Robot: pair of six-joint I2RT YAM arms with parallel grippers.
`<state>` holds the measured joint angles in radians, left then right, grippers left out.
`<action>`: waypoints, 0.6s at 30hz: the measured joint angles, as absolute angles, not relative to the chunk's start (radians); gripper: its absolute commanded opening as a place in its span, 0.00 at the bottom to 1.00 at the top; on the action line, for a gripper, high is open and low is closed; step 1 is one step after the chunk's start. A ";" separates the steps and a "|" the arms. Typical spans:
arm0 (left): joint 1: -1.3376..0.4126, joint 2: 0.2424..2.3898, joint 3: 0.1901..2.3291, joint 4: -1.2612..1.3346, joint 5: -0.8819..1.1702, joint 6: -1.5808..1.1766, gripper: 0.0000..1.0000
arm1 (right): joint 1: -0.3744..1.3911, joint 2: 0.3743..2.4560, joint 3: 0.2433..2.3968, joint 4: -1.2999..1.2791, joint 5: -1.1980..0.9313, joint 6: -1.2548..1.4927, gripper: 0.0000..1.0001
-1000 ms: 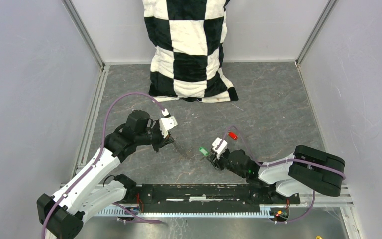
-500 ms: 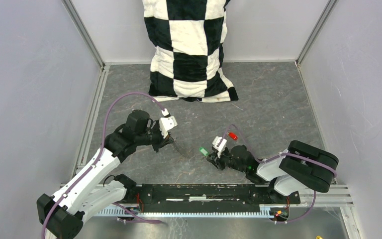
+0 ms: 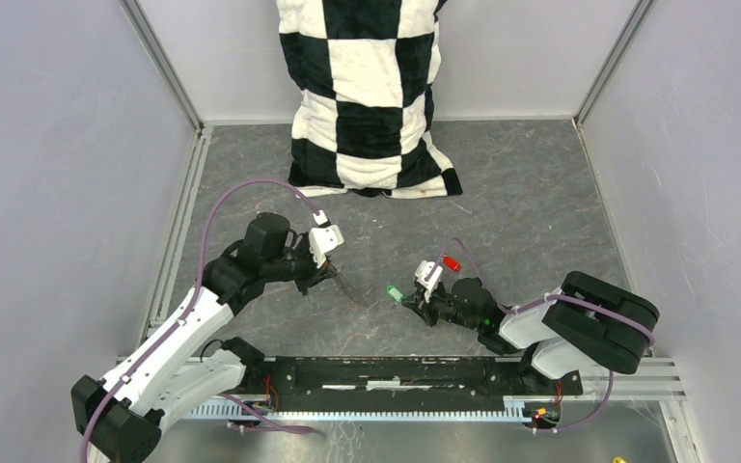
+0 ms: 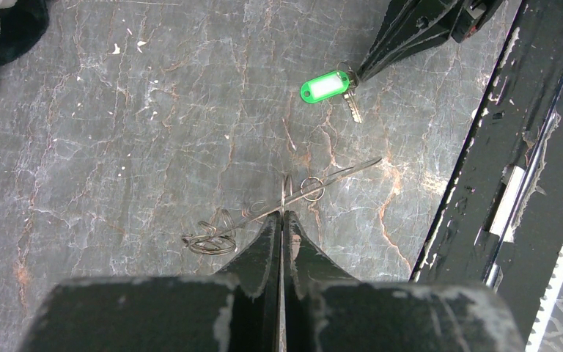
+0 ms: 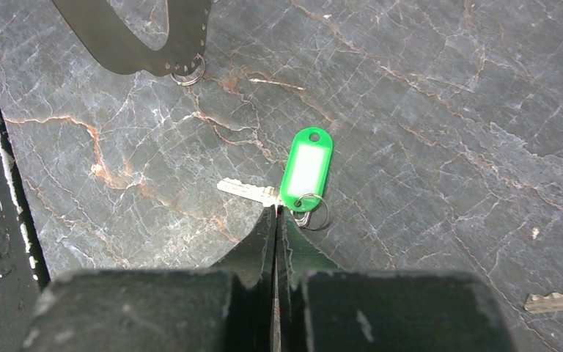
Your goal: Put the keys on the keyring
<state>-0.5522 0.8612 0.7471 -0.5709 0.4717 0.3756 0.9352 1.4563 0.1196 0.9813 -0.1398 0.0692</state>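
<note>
Right gripper: jaws pinched fully together, tips right where the green key meets its little ring. Can't tell if it's actually caught anything.
Green key: flat on the table, with the red key lying loose just behind it.
Keyring: wire clamped in the left gripper. I'd guess that's to hold it steady, free end aimed at the green key for threading.
Arms: right one stretched low, fingers tilted down; left elbow bent, tips well above the tabletop.

Left pincer — pinching keyring, green key beyond
</note>
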 measured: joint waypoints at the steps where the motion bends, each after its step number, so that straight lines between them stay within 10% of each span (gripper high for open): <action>1: -0.552 0.861 0.747 -0.571 0.472 0.376 0.02 | 0.930 1.452 0.118 0.981 -0.143 0.070 0.00; 7: -0.552 0.860 0.747 -0.572 0.472 0.376 0.02 | 0.890 1.383 0.096 0.957 -0.157 0.063 0.45; 18: -0.552 0.856 0.747 -0.575 0.472 0.376 0.02 | 0.869 1.443 0.112 0.933 -0.270 0.027 0.53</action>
<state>-0.5522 0.8558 0.7471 -0.5751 0.4721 0.3756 0.8692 1.4429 0.1120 0.9325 -0.2695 0.0269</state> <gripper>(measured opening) 0.034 0.530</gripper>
